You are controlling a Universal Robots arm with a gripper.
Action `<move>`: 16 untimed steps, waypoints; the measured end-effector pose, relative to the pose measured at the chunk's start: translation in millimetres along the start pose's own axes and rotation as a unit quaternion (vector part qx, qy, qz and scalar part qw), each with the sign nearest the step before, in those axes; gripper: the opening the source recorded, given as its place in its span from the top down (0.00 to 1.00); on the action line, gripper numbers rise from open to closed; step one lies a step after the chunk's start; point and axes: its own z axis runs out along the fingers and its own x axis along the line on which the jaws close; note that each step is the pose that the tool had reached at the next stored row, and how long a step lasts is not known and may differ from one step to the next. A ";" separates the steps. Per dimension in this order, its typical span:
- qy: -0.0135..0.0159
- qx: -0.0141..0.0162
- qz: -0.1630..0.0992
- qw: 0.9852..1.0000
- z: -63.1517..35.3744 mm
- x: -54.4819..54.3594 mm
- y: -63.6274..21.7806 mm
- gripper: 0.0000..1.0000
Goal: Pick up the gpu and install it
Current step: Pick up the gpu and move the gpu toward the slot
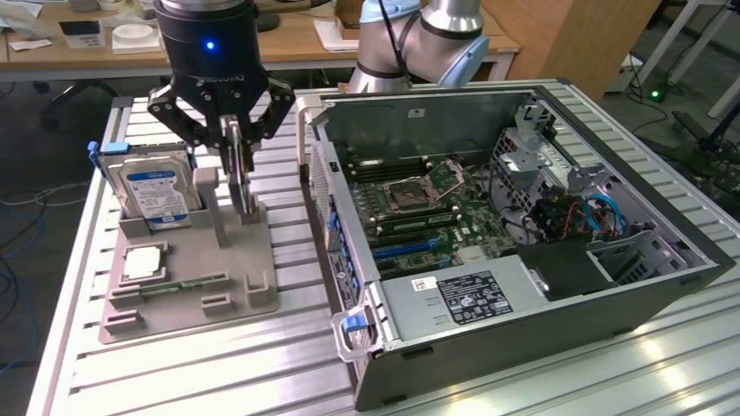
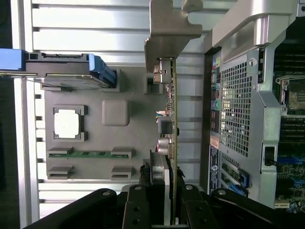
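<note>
one thin green gpu [image 2: 167, 125] upright in black end effector [image 1: 236, 146]

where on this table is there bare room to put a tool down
Bare ribbed table lies between the grey holder and the near edge, and along the computer case at the exterior view's lower right. It is crowded in the narrow strip between holder and case, where the end effector grips the gpu.

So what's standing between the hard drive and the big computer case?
The gpu, upright on its edge in the gray holder, with the gripper clamped on its top edge. The exterior view shows it.
</note>
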 end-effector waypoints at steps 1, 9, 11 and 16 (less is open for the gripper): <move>0.000 0.000 0.000 1.000 -0.7 0.0 0.0 0.72; 0.000 0.000 0.000 1.000 -8.3 -0.1 0.1 0.72; 0.000 0.000 0.000 1.000 -11.2 -0.2 0.1 0.72; 0.000 0.000 0.000 1.000 -20.2 -0.4 0.1 0.72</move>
